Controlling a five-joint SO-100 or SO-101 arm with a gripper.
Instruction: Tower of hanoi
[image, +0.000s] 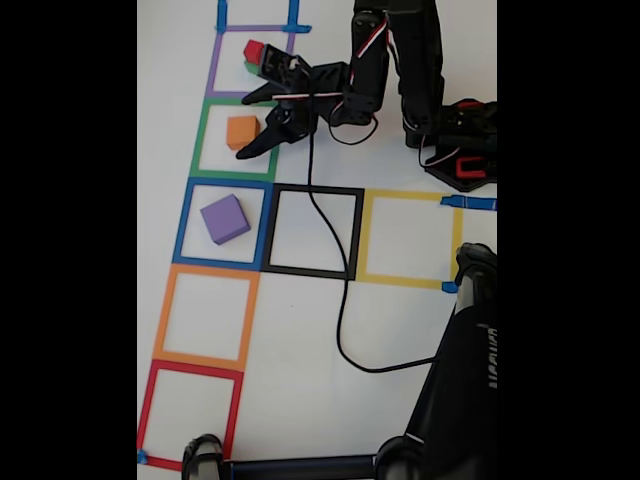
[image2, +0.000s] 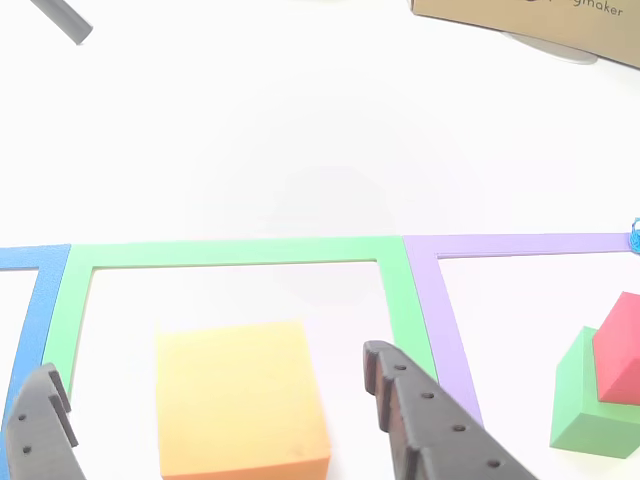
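Observation:
In the fixed view, my black gripper (image: 243, 127) is open with a finger on each side of the orange cube (image: 242, 131), which sits inside the green tape square (image: 207, 140). The other view shows the same orange cube (image2: 240, 400) between my two dark fingers (image2: 430, 430), gripper (image2: 210, 365) open. In the purple tape square the red cube (image: 254, 50) sits on the green cube (image: 250, 68), both to the right in the other view: red cube (image2: 622, 350), green cube (image2: 585, 405). The purple cube (image: 224, 219) lies alone in the blue tape square (image: 184, 225).
Black (image: 313, 190), yellow (image: 408, 196), orange (image: 205, 270) and red (image: 190, 368) tape squares mark the white table. A black cable (image: 340, 330) runs across it. The arm base (image: 460, 150) stands at right; a black stand (image: 460, 400) fills the lower right. A cardboard box (image2: 530, 20) lies beyond.

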